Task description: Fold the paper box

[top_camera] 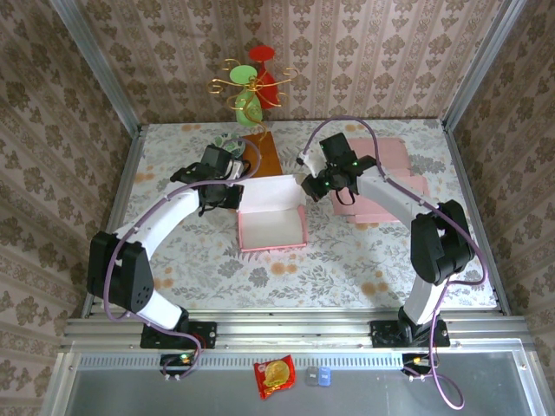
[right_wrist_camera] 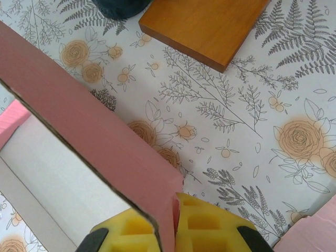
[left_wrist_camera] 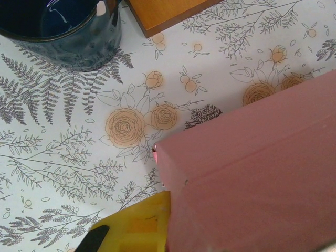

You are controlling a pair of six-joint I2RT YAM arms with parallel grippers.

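Pinching on the right: the right gripper (right_wrist_camera: 167, 231) has its yellow pads (right_wrist_camera: 210, 226) pressed together on the thin pink wall of the paper box (right_wrist_camera: 89, 131), with the cardboard edge sandwiched between them.
Left grip: the left gripper (top_camera: 227, 196) is closed at the box's back left corner. In its wrist view one yellow pad (left_wrist_camera: 137, 223) lies against the pink panel, and the other pad is hidden behind it.
Arm pose: both arms reach forward from the near edge and bend inward, meeting the box's back wall from opposite ends.
Box place: the middle of the floral table (top_camera: 347, 260), between the two grippers.
Box look: pink outside, white inside — an open tray with the back panel standing upright.
Nearby: a wooden block (top_camera: 264, 156) sits just behind the box, a dark mug (left_wrist_camera: 58, 31) beside the block, and flat pink sheets (top_camera: 395, 169) to the right.
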